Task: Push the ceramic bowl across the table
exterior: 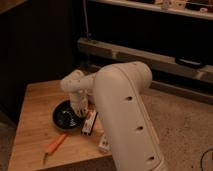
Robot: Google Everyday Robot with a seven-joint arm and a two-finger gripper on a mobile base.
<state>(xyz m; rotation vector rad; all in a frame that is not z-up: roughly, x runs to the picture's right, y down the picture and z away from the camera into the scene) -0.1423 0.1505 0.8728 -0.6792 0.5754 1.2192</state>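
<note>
Counted on one table (35,102): one ceramic bowl (62,116), one gripper (80,110) at its 3 o'clock rim, one orange-handled tool (57,144), two mostly white packets (89,123).

No legible text or labels.

Table (37,102): light tan wood in plank strips, matt finish.
Ceramic bowl (62,118): black, glossy glaze.
Arm (125,115): smooth white shell, plastic in look, slight sheen.
Gripper (80,109): same white casing, at the bowl's right rim.
</note>
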